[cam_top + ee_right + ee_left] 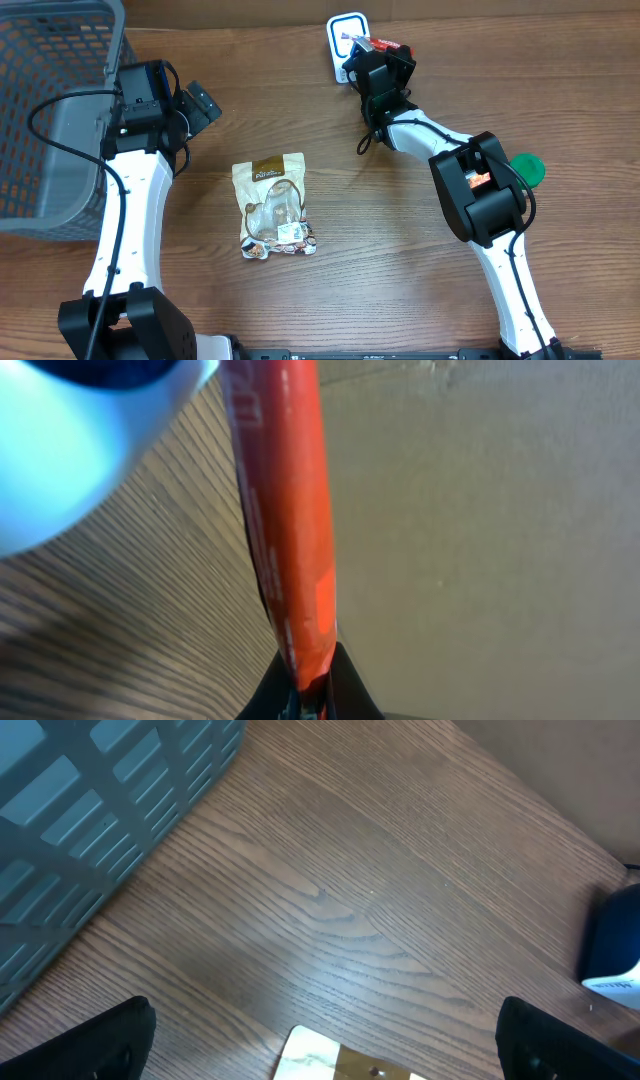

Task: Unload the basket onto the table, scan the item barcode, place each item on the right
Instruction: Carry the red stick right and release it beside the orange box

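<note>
**A:** Red packet (386,45): where is it sitting, and what is gripping it?

**B:** Working down from the biggest thing, the wooden table (400,290) is filling the overhead frame. A grey basket (50,100) is taking up the upper left corner. The left arm (125,230) is reaching up the left side. Its wrist is turning right beside the basket, and the left gripper (205,112) is gaping wide over bare wood. A tan pouch (273,205) is lying flat at the centre, just below and right of those spread fingers.

**A:** And the other side?

**B:** The right arm (490,210) is rising from the lower right, bending at mid-right and stretching up and left towards the top edge. There the right gripper (374,58) is clenching the red packet beside the white-and-blue scanner (343,28). I cannot tell whether packet and scanner are touching.

**A:** How is it lying against the jaws?

**B:** In the right wrist view the jaws are pinching its near end at the bottom centre. The packet is standing straight out from them, edge-on, with the scanner's pale body bulging in the upper left.

**A:** Its long axis?

**B:** Seen from overhead it is running roughly left to right along the top, its left end pointing at the scanner. A green disc (527,168) is lying at mid-right by the arm.
</note>
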Action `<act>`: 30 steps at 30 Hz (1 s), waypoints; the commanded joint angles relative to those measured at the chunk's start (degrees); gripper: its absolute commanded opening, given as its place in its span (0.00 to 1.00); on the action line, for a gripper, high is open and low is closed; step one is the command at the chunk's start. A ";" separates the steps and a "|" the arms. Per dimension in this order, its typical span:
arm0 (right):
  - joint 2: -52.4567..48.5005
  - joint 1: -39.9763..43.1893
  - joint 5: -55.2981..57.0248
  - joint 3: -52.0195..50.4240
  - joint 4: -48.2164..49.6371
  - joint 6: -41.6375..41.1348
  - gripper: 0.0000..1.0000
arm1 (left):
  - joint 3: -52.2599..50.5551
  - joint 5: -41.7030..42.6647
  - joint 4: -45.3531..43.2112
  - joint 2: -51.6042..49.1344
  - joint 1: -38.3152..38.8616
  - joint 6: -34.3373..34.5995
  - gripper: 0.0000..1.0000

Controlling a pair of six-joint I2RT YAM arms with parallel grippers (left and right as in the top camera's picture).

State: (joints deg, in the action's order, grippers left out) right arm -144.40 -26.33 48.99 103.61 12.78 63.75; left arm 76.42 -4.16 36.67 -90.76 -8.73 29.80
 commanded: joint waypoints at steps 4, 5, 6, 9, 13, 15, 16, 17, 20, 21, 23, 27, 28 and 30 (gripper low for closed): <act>3.02 -1.88 2.36 1.49 -4.15 -2.84 0.03 | 0.57 -0.90 -0.02 0.11 -0.26 -0.70 1.00; 4.24 -2.14 2.36 1.49 -4.96 -4.61 0.03 | 0.57 -0.90 -0.02 0.11 -0.26 -0.70 1.00; 5.49 -2.25 2.27 1.49 -6.08 -5.99 0.03 | 0.57 -0.90 -0.02 0.11 -0.26 -0.68 1.00; 10.21 -2.38 1.90 1.49 -10.47 -11.87 0.03 | 0.57 -0.90 -0.02 0.11 -0.26 -0.68 1.00; 17.59 -2.38 -2.38 1.49 -23.12 -23.02 0.04 | 0.57 -0.90 -0.02 0.11 -0.26 -0.68 1.00; 21.16 -2.38 -7.10 1.49 -31.08 -29.97 0.03 | 0.57 -0.90 -0.02 0.11 -0.26 -0.70 1.00; 23.06 -2.36 -9.90 1.49 -35.50 -34.40 0.03 | 0.57 -0.90 -0.02 0.11 -0.26 -0.68 1.00; 24.92 -2.14 -12.79 1.49 -39.98 -38.97 0.03 | 0.57 -0.90 -0.02 0.11 -0.26 -0.70 1.00; 29.20 -1.20 -22.60 1.49 -53.75 -50.97 0.03 | 0.57 -0.90 -0.02 0.11 -0.26 -0.70 1.00; 30.29 -0.74 -27.23 1.49 -59.06 -54.42 0.03 | 0.57 -0.90 -0.02 0.11 -0.26 -0.70 1.00; 31.30 0.52 -37.24 1.49 -69.02 -58.69 0.03 | 0.57 -0.90 -0.02 0.11 -0.26 -0.68 1.00; 30.67 4.02 -52.24 -1.40 -85.55 -62.84 0.04 | 0.57 -0.90 -0.02 0.11 -0.26 -0.70 1.00; 30.58 4.59 -52.33 -2.69 -86.84 -64.02 0.04 | 0.57 -0.90 -0.02 0.11 -0.26 -0.68 1.00; 30.53 5.60 -52.24 -6.38 -87.14 -65.18 0.04 | 0.57 -0.90 -0.02 0.11 -0.26 -0.68 1.00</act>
State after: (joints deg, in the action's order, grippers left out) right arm -113.01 -22.48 5.65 101.58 -73.91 5.32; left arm 76.42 -4.36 36.67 -90.76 -8.73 29.80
